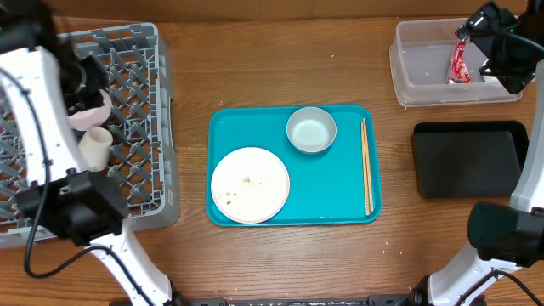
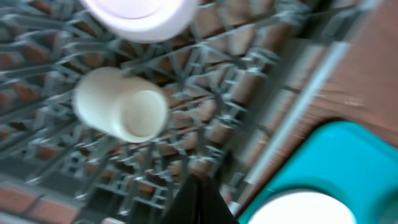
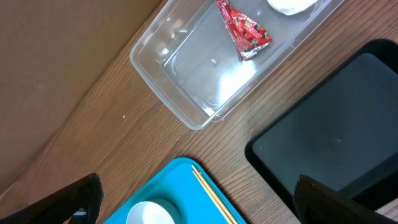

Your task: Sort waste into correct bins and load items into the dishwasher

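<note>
Overhead view: large square grey plastic lattice dish rack point(image 1: 140, 127) at left, holding small white cup point(image 1: 95, 146) on its side, round whitish bowl point(image 1: 92, 112) just beside it. Teal rectangular serving tray point(image 1: 340, 204) at centre, carrying large round white plate point(image 1: 250, 184) with food specks, smaller white bowl point(image 1: 311, 129) and thin wooden chopsticks point(image 1: 366, 166) along right edge. Clear rectangular plastic tub point(image 1: 416, 76) at upper right, containing crumpled red wrapper point(image 1: 460, 64). Shallow black rectangular tray point(image 1: 467, 157) below it, apart.

Right wrist view only: crumpled white paper napkin point(image 3: 289, 5) at frame top, inside same tub near wrapper, hidden overhead by the arm. Right gripper point(image 3: 196, 180) with 2 fingers spread wide, holding nothing.

Left wrist view, blurred: left gripper point(image 2: 196, 199) over rack near cup, both dark fingers visible. Fingers together.
</note>
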